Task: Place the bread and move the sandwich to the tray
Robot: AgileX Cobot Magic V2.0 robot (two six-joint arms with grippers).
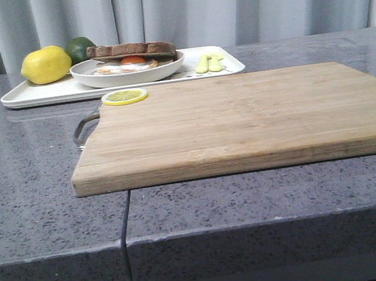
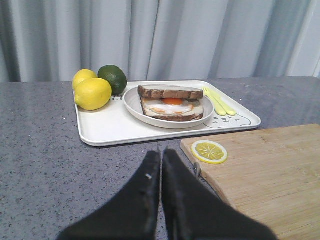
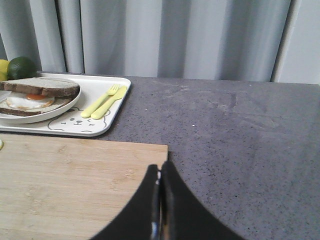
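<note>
On the tray [image 2: 100, 131] sat the sandwich [image 2: 171, 103], top bread [image 2: 170, 91] placed; both steps judged complete. Left gripper [image 2: 161, 156] and right gripper [image 3: 159, 171] were closed, holding nothing, well apart from it. Next move likely just parking; cutting board [image 1: 240, 117] lay bare except lemon slice [image 1: 124, 97].

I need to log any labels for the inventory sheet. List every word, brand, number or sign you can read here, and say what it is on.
None: no readable text in any view.
The tray carries only a line drawing of a bear, no lettering.
The wooden cutting board, plate and fruit show no print.
</note>
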